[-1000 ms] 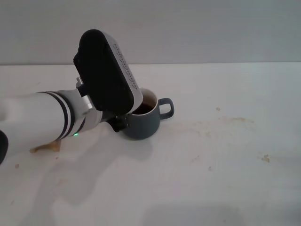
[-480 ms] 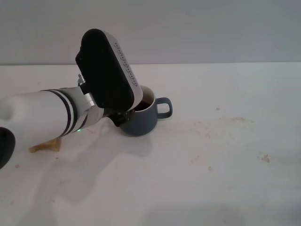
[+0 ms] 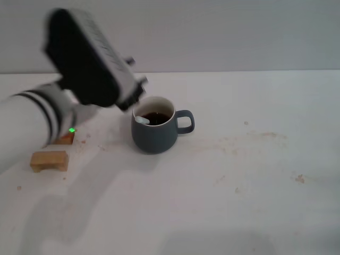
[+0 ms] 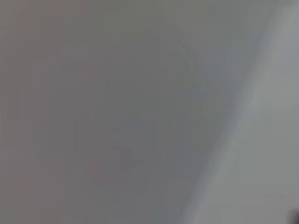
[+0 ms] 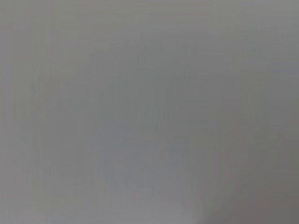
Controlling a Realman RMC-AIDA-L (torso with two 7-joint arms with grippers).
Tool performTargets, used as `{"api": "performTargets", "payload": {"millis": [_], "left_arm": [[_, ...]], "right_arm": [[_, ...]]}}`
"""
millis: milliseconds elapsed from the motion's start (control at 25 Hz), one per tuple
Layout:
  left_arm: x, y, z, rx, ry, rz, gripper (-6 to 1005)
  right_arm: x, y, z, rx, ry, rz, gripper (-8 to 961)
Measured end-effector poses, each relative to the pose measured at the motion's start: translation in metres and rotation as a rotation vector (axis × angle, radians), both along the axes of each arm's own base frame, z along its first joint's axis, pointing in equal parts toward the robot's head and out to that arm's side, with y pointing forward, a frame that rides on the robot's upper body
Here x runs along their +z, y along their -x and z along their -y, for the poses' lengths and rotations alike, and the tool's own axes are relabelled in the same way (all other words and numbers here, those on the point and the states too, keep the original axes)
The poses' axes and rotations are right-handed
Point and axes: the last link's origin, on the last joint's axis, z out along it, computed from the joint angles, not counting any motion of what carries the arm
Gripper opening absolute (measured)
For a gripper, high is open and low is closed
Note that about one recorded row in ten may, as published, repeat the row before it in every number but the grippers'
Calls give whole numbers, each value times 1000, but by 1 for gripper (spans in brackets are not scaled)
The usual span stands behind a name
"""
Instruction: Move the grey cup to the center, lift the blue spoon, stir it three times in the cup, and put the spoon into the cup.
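Note:
The grey cup stands upright near the middle of the white table, its handle to the right, with dark liquid inside. A pale end of the blue spoon rests inside the cup against its left inner rim; the remainder of the spoon is hidden in the liquid. My left gripper is raised above and to the left of the cup, apart from it and holding nothing that I can see. The right gripper is out of view. Both wrist views show only blank grey.
A tan wooden block lies at the left of the table, and a small orange block sits just behind it, under my left arm. Brown stains mark the table to the right of the cup.
My left gripper has lifted off the cup and swung up and to the left. The spoon now sits in the cup, and the blocks are uncovered.

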Motion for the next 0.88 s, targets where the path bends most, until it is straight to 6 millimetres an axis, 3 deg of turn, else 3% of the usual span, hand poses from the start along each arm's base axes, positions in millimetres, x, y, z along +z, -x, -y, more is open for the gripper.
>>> {"api": "performTargets", "payload": {"millis": [80, 160, 320, 400, 440, 480, 520, 680, 720, 800, 880], "left_arm": [[22, 6, 12, -79, -195, 185, 430], [29, 7, 17, -112, -264, 270, 445], [61, 28, 48, -250, -530, 616, 473], [68, 43, 58, -291, -603, 660, 488], [69, 56, 62, -292, -639, 658, 495], [64, 88, 65, -225, -668, 640, 502], [64, 88, 65, -225, -668, 640, 509], [43, 163, 74, -28, -683, 689, 538], [43, 163, 74, -28, -683, 689, 545], [35, 190, 81, 2, -683, 713, 559], [31, 202, 86, -7, -690, 706, 559]], "right_arm": [[0, 0, 0, 1, -2, 1, -1], [0, 0, 0, 3, -3, 2, -1], [2, 3, 2, 22, -14, 13, -1], [3, 5, 3, 35, -21, 21, -1], [4, 5, 4, 43, -23, 28, -1], [5, 8, 5, 65, -23, 45, -1], [5, 8, 5, 65, -23, 45, -1], [9, 17, 12, 140, -49, 86, -1], [9, 17, 12, 140, -49, 86, -1], [12, 20, 16, 160, -67, 95, -1], [13, 21, 18, 170, -79, 99, -1]]}}
